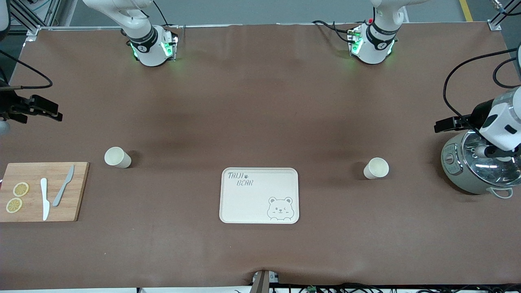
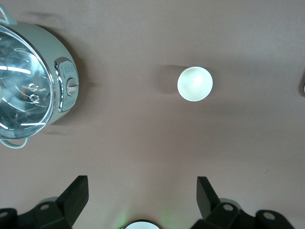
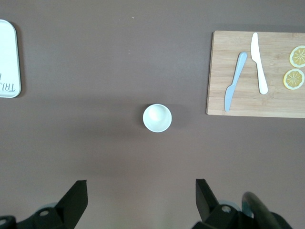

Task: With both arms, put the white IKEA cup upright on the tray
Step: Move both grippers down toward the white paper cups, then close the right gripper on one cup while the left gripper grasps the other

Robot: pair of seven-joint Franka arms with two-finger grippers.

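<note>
Left gripper fingers spread wide, holding nothing, touching nothing; hovering at left arm's end of table, partly over grey rice cooker. White cup upright on brown table, well apart from those fingers, between rice cooker and tray.

Right gripper fingers also wide open, empty, up over right arm's end of table. Second white cup upright on table ahead of the open gap, well clear of both fingers; wooden cutting board beside it toward right arm's end, carrying grey knife, white knife and two lemon slices.

Cream tray with lettering and bear face flat at table middle, nearer front camera than both cups, bare, one cup toward each end. Both cups off tray
</note>
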